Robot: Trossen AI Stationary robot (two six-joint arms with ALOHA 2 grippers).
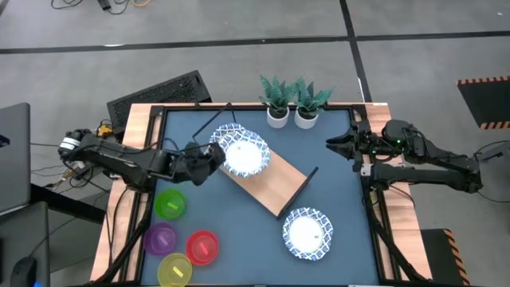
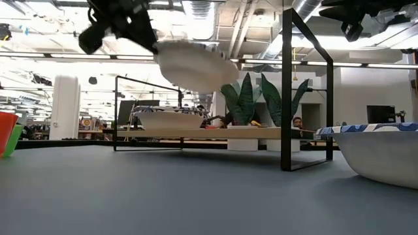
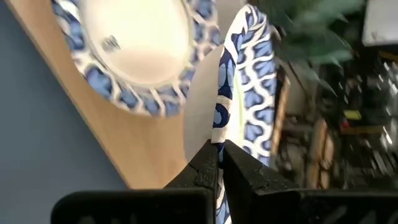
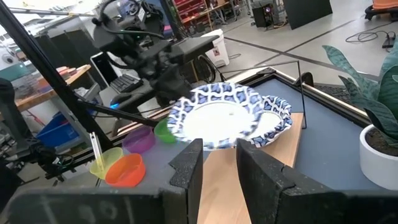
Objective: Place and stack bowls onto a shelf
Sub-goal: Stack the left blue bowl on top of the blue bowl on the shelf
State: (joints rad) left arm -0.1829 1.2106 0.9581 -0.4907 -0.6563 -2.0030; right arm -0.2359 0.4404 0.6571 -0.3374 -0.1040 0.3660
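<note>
The left pincer (image 1: 209, 157) hangs above the left end of the shelf (image 1: 275, 185), its fingers pinching the blue patterned rim of a white bowl (image 3: 239, 93) — the left wrist view shows the rim caught between the two dark fingertips, the bowl seen edge-on. In the low view this held bowl (image 2: 196, 65) is tilted and well clear of the board. Beneath it a second blue-rimmed bowl (image 1: 245, 153) sits on the shelf's light-wood board at that same end; from overhead the two overlap, so they are hard to tell apart there.

The shelf lies at an angle across the middle of the dark blue bench (image 1: 335, 183), its black wire frames at either end. A third blue-rimmed bowl (image 1: 307, 232) rests on the bench near the shelf's right end, apart from it.

Four small plastic bowls stand near the bench's front left corner: green (image 1: 169, 204), purple (image 1: 160, 237), red (image 1: 202, 246) and yellow (image 1: 175, 269).

The right pincer (image 1: 339, 146) waits at the bench's right edge — fingers spread, holding nothing. Two potted plants (image 1: 292, 102) stand at the far edge.
</note>
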